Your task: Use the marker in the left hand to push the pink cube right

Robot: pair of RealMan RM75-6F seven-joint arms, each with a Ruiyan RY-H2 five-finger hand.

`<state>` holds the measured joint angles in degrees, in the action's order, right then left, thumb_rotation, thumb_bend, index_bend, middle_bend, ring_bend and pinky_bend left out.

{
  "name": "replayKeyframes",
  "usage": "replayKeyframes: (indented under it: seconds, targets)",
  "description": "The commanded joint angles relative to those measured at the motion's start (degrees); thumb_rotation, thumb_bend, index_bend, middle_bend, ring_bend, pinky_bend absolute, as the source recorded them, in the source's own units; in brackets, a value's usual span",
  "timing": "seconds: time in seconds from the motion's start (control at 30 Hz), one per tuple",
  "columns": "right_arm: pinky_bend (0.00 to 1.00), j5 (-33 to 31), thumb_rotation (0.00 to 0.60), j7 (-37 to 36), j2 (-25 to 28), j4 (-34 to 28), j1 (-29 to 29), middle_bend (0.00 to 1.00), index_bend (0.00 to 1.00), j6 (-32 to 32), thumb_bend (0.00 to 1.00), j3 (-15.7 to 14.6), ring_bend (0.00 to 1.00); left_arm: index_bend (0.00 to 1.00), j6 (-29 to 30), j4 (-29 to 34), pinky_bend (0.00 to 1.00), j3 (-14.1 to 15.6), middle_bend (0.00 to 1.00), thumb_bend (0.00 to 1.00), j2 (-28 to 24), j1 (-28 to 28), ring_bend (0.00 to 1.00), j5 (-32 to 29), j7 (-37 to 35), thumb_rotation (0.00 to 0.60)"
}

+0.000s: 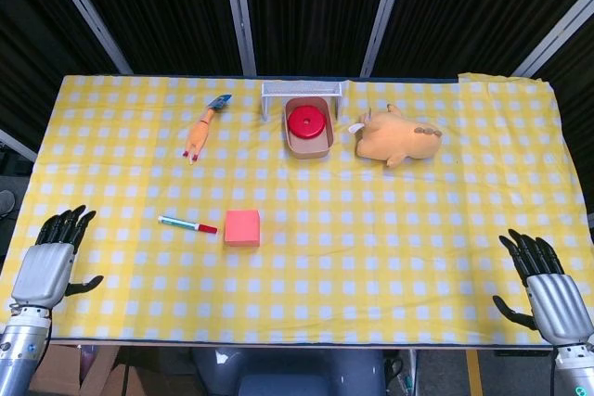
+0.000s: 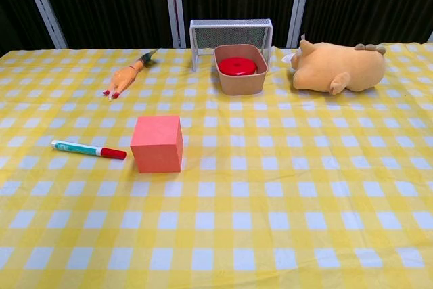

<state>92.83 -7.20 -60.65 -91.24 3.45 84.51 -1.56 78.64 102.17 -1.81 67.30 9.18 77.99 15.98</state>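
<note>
The pink cube (image 1: pixel 242 227) (image 2: pixel 157 143) sits on the yellow checked tablecloth, left of centre. Just left of it lies the marker (image 1: pixel 187 224) (image 2: pixel 88 149), white-green with a red cap pointing toward the cube, a small gap between them. My left hand (image 1: pixel 54 260) hovers at the table's near left edge, fingers spread, holding nothing, well left of the marker. My right hand (image 1: pixel 546 286) is at the near right edge, also with fingers spread and empty. Neither hand shows in the chest view.
At the back stand a tan bowl (image 1: pixel 309 141) (image 2: pixel 240 79) holding a red disc, a white wire rack (image 1: pixel 304 91) (image 2: pixel 230 30), a plush pig (image 1: pixel 399 136) (image 2: pixel 338 65) and a rubber chicken toy (image 1: pixel 203 127) (image 2: pixel 125 76).
</note>
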Motion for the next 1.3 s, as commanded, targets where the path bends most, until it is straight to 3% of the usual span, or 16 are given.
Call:
replayKeyframes:
  seconds: [0.03,0.4,0.73,1.03,1.3]
  targets:
    - [0.0,0.0,0.6,0.0,0.0,0.0,0.0,0.0,0.0,0.0,0.32,0.0,0.0,0.0,0.0,0.0,0.04,0.0,0.0,0.13,0.0,0.0,0.0,0.0,0.0,0.6]
    - [0.0,0.1,0.6,-0.1,0.0,0.0,0.1,0.0,0.0,0.0,0.32,0.0,0.0,0.0,-0.2,0.0,0.04,0.1,0.0,0.13,0.0,0.0,0.0,-0.1,0.2,0.6]
    - [0.0,-0.1,0.6,0.2,-0.1,-0.1,0.0,0.0,0.0,-0.1,0.32,0.1,0.0,0.01,-3.8,0.1,0.05,-1.1,0.0,0.13,-0.1,2.4,0.0,-2.4,1.6,0.6]
    - [0.0,0.0,0.6,0.0,0.0,-0.1,0.3,0.0,0.0,-0.4,0.32,0.1,0.0,0.28,-11.6,-2.0,0.08,-6.1,0.01,0.19,1.8,9.4,0.0,-9.7,5.8,0.6]
    - [0.0,-0.2,0.6,-0.7,0.1,-0.1,0.3,0.0,0.0,-0.5,0.32,0.2,0.0,0.38,-17.2,-6.8,0.09,-8.6,0.06,0.24,6.7,15.9,0.0,-15.8,11.4,0.6]
